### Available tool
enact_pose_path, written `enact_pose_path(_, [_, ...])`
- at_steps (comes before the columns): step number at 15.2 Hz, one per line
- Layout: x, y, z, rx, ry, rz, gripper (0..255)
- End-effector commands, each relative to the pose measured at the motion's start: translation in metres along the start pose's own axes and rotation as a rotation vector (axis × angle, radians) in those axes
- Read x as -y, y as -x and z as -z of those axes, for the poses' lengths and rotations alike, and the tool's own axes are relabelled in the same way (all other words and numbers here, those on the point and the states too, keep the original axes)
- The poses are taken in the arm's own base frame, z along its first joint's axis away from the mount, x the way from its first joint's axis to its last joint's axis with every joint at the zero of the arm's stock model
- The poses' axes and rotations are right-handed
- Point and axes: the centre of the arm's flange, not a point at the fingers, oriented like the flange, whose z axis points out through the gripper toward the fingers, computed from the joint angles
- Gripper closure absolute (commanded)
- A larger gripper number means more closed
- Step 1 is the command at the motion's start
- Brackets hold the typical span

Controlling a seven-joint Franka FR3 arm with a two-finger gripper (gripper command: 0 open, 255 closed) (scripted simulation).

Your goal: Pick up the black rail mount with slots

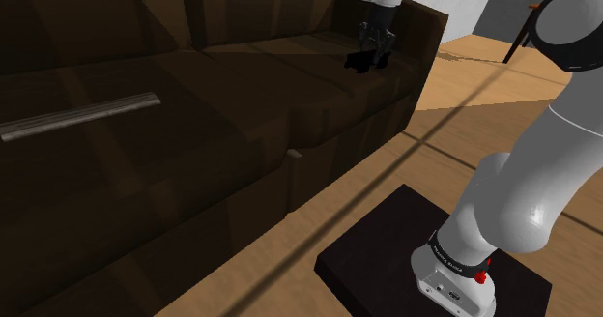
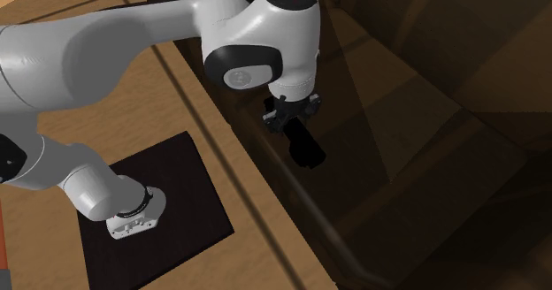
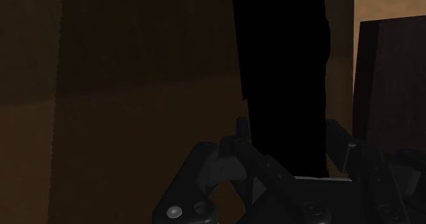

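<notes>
sofa [image 1: 242,102] below; tool [image 1: 375,49] clasps rail mount [image 2: 307,147].

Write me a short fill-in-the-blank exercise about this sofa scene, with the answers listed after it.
1. The sofa is dark ____.
2. The gripper clasps a rail mount whose colour is ____.
3. The stand rests on a floor that looks like ____.
4. In the shoulder view, a long grey bar lies on the sofa, far from the gripper, toward that view's ____.

Missing words: brown; black; wood; left.
</notes>
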Motion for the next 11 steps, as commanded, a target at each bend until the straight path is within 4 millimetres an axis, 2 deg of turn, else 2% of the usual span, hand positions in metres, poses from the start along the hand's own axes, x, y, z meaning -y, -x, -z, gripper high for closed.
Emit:
enact_pose_path(1, [0.0, 0.0, 0.009, 0.0, 0.0, 0.0, 255])
enact_pose_path(11, [-0.003, 0.002, 0.062, 0.0, 0.0, 0.0, 255])
